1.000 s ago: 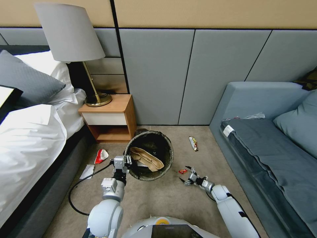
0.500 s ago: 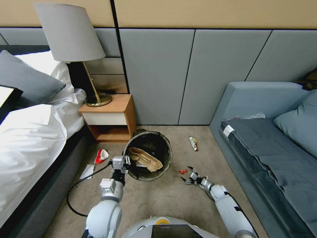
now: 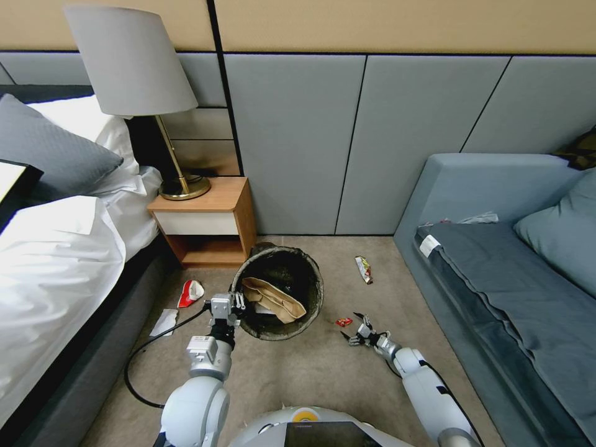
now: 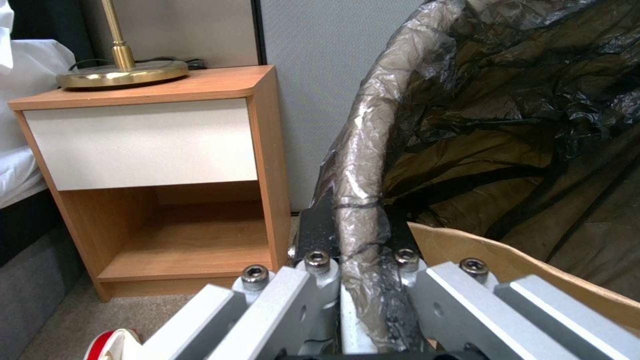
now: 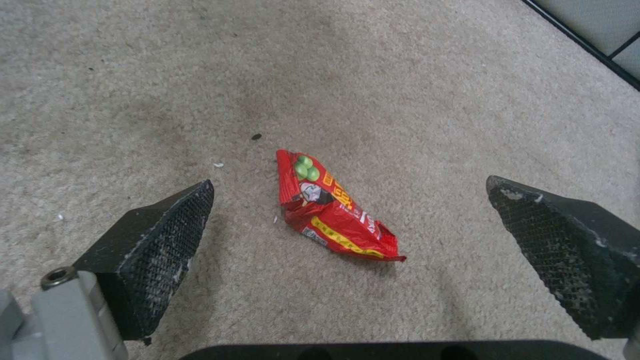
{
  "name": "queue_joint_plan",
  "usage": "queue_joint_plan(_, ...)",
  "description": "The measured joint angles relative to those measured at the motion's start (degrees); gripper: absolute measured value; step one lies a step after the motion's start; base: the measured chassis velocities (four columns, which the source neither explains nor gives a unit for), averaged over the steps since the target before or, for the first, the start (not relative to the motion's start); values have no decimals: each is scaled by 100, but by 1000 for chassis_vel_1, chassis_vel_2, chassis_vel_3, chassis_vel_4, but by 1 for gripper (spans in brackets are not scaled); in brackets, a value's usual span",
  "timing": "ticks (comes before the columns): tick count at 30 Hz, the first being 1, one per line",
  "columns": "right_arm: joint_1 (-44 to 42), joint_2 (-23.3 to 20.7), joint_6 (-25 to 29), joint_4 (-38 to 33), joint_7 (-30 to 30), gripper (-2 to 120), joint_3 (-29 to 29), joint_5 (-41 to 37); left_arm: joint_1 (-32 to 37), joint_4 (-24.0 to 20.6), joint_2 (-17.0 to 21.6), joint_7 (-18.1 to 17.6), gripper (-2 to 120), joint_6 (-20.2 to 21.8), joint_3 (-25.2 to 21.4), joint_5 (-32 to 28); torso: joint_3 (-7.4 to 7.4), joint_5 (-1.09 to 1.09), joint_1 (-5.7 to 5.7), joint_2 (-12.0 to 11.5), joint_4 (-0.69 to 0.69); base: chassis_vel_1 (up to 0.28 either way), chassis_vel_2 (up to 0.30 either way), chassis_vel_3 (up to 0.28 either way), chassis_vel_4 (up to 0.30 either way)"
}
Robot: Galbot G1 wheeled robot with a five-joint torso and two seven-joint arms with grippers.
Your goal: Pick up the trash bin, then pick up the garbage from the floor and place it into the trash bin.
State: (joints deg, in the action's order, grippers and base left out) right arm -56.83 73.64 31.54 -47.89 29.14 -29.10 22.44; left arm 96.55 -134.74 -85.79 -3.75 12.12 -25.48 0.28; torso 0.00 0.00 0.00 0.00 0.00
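Since a second ago we are lowering our right gripper toward the red wrapper on the floor, and the right gripper is sitting a touch farther right in the head view, while the bin and litter are lying where they were. Our right fingers are spread wide, and the small red wrapper is lying flat on the carpet between and ahead of them, touching neither pad. From the head camera that same red wrapper is lying just beside the gripper, near the bin's right side.

We are holding the trash bin with our left gripper, whose fingers are clamped on the near left part of the rim. In the left wrist view the bag-wrapped rim is running straight between the closed metal fingers. A tan paper bag is lying inside the bin.

On the floor, a red-and-white carton and a white paper are lying left of the bin beside the bed, and a yellow snack wrapper is lying farther out near the sofa. The nightstand is standing just behind the bin.
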Motion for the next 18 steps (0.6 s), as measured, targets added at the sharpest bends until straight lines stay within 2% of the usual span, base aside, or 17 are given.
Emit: queue_joint_plan(18,203,118,55,401,-137,100,38,107,15,-4,-1,0,0,-5,-24,7,0,0,0,0,0,0,0,0,0)
